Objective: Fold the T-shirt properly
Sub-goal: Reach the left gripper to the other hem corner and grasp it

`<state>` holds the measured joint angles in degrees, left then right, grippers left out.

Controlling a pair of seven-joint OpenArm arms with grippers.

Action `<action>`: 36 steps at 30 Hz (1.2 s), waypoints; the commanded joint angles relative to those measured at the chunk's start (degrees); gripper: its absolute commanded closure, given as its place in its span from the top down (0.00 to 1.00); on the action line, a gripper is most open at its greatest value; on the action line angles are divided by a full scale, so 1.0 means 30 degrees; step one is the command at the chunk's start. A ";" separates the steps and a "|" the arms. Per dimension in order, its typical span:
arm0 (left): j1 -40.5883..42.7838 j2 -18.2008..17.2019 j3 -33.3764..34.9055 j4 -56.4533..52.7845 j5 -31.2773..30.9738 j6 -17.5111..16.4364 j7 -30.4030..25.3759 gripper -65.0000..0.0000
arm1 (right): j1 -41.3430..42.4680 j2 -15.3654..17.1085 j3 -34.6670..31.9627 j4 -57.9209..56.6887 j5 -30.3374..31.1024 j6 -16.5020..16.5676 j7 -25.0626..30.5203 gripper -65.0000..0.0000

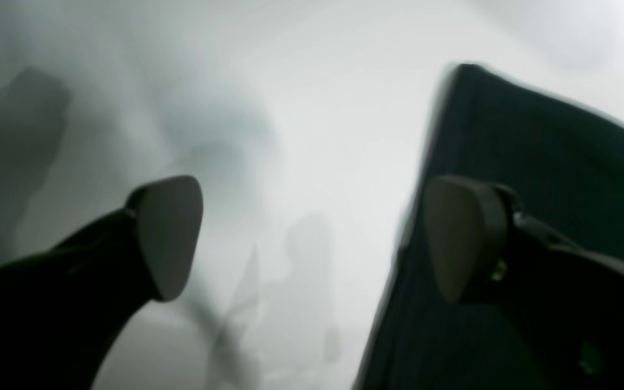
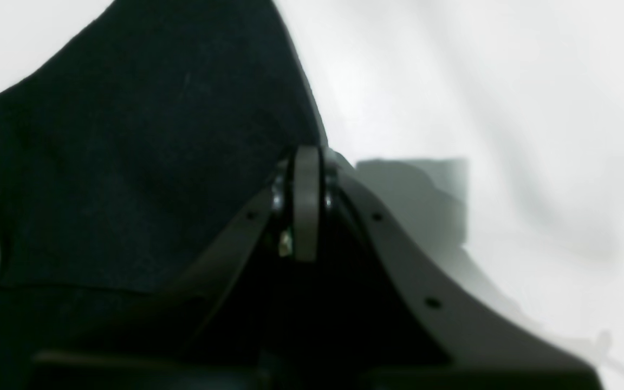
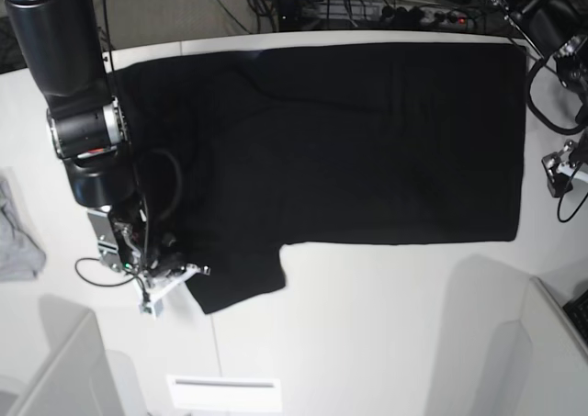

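The black T-shirt lies spread flat across the white table, with one sleeve pointing toward the front. My right gripper is at that sleeve's left edge. In the right wrist view its pads are pressed together, and black cloth rises tented beside them. In the left wrist view my left gripper stands wide open over bare table. An edge of the T-shirt lies under its right finger, and nothing is between the fingers.
A small light-grey cloth lies at the table's left edge. A white label sits near the front edge. Cables and a power strip run behind the table. My left arm with its cables hangs at the right edge.
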<state>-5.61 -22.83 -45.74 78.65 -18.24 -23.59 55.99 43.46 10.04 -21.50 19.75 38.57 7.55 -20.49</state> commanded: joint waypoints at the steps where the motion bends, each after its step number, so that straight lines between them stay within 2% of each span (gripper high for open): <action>1: -0.1047 -0.0434 0.0432 -0.0239 0.0263 -0.0003 -0.0391 0.96 | 0.0560 0.0095 0.0030 0.0172 -0.0064 -0.0012 -0.0071 0.00; 6: -0.4300 -0.0463 0.2923 -0.3023 0.2256 -0.0003 -0.0596 0.96 | 0.0560 0.0095 0.0030 0.0172 -0.0064 -0.0012 -0.0071 0.00; 12: -0.7084 -0.0463 0.5121 -0.7067 0.4395 -0.0003 -0.2823 0.96 | 0.0531 0.0154 0.0030 0.0172 -0.0064 -0.0012 -0.0803 0.00; 16: -0.8695 -0.0463 0.5707 -1.0466 0.5391 -0.0003 -0.4171 0.96 | 0.0531 0.0183 0.0030 0.0231 -0.0064 -0.0012 -0.0891 0.00; 21: -0.9487 -0.0463 0.5736 -1.2694 0.6036 -0.0003 -0.5285 0.96 | 0.0531 0.0183 0.0030 0.0201 -0.0064 -0.0012 -0.0891 0.00; 36: -0.9252 -0.0258 0.5736 -1.5184 0.6007 0.0026 -0.7043 0.96 | 0.0531 0.0213 0.0030 0.0201 -0.0064 -0.0012 -0.0891 0.00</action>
<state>-32.62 -23.07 -28.51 32.99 0.14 -23.33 33.39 43.59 10.24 -21.50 19.90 38.61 7.57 -22.26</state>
